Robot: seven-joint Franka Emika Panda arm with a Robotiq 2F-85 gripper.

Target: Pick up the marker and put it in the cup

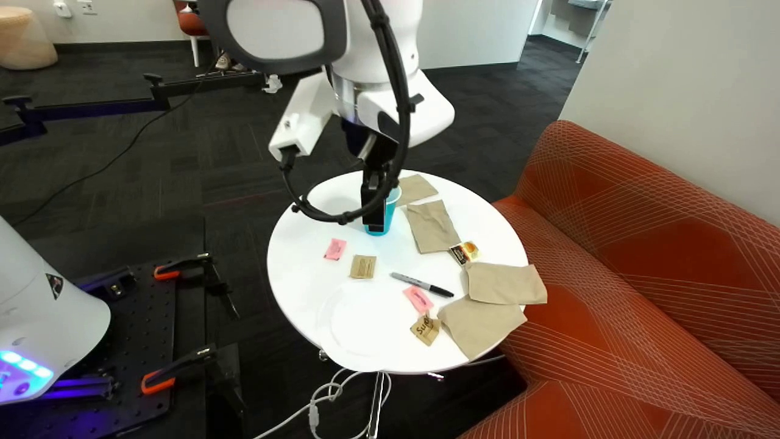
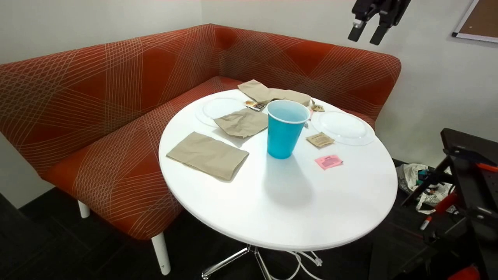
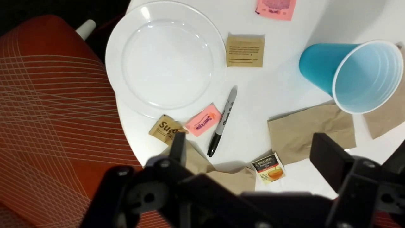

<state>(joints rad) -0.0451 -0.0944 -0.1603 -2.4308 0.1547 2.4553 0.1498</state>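
The marker is a grey pen with a black cap. It lies on the white table beside a pink packet, in an exterior view and in the wrist view. In an exterior view it is mostly hidden behind the cup. The turquoise cup stands upright, also in the wrist view at the right. In an exterior view the cup is partly covered by the gripper. The gripper is open and empty, high above the table in an exterior view. Its fingers show apart in the wrist view.
Flat brown napkins lie around the cup and along the table's edge. Two clear plates, pink packets, brown sugar packets and a tea bag lie about the table. A red sofa borders the table.
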